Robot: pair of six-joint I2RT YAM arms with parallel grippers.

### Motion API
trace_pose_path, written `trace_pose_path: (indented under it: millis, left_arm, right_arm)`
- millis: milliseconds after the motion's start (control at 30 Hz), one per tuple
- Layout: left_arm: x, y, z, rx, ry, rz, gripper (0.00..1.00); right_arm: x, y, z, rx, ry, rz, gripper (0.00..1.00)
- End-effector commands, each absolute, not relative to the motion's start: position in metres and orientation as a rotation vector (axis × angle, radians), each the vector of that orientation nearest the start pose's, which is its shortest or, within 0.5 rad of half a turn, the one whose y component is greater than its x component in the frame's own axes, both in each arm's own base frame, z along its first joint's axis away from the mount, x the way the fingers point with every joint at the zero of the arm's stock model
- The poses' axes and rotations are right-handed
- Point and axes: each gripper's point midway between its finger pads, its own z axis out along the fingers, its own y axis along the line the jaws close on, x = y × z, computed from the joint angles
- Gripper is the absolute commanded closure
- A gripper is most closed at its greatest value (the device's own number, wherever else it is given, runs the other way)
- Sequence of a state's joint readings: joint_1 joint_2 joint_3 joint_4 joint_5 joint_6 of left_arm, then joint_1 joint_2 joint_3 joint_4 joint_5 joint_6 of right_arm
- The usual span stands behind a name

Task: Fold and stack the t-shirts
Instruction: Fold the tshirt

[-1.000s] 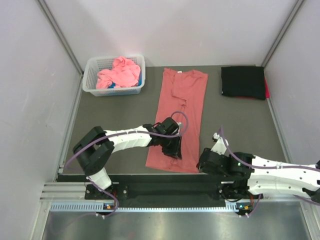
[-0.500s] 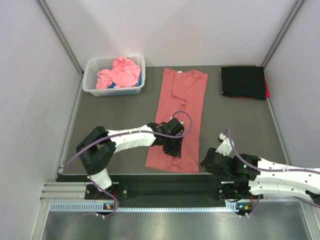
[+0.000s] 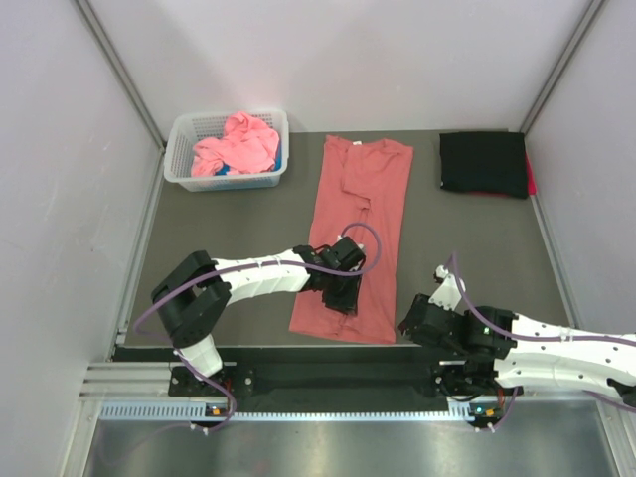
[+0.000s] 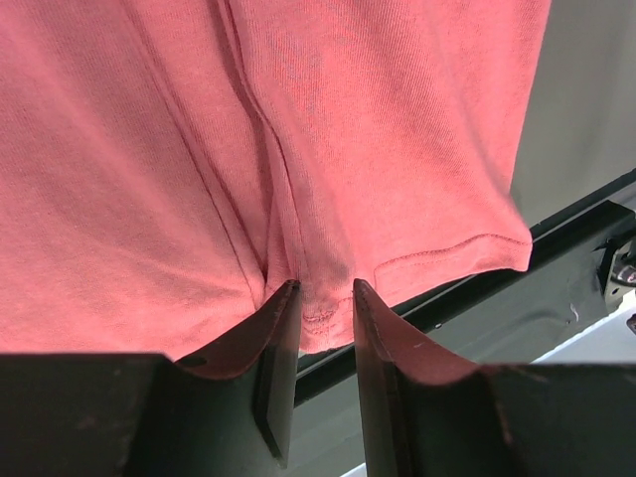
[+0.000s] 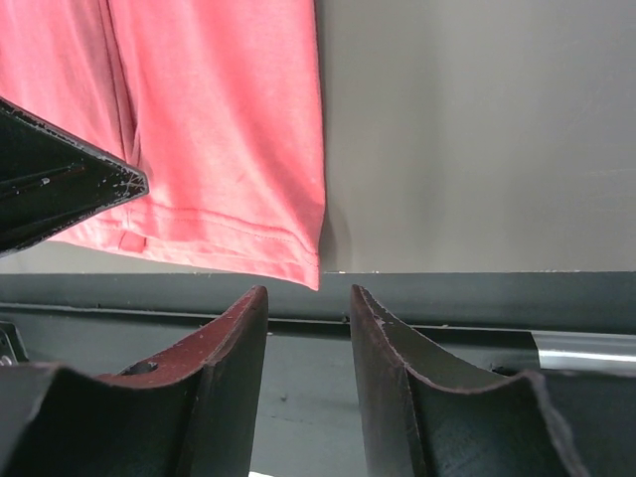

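Observation:
A salmon-red t-shirt (image 3: pixel 363 199) lies flat as a long strip down the middle of the table, collar at the far end. My left gripper (image 3: pixel 343 294) rests on its near hem, slightly left of centre. In the left wrist view the left gripper (image 4: pixel 320 288) has its jaws close together, with a puckered ridge of the shirt (image 4: pixel 378 149) between them. My right gripper (image 3: pixel 412 324) is just off the shirt's near right corner. In the right wrist view the right gripper (image 5: pixel 308 290) is slightly open and empty, and the hem corner (image 5: pixel 298 258) lies just beyond its tips.
A white lattice basket (image 3: pixel 179 151) at the far left holds crumpled pink shirts (image 3: pixel 237 144). A folded black shirt (image 3: pixel 482 162) lies at the far right on something pink-red (image 3: pixel 531 179). The black rail (image 5: pixel 477 298) runs along the near table edge.
My left gripper barely moved. My right gripper shifted slightly right. The shirt lies as before.

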State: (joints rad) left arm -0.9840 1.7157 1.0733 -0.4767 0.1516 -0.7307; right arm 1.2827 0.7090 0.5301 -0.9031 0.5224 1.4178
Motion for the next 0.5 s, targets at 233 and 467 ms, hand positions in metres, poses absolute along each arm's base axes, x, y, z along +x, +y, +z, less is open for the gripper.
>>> trace_pose_path:
  millis: [233, 467]
  left_arm:
    - [0.153, -0.335, 0.034, 0.415, 2.894, -0.631, 0.67]
    - [0.154, -0.347, 0.065, 0.364, 2.834, -0.76, 0.99]
  right_arm:
    - [0.108, 0.162, 0.094, 0.351, 2.416, 0.5, 0.6]
    - [0.109, 0.162, 0.095, 0.35, 2.406, 0.502, 0.6]
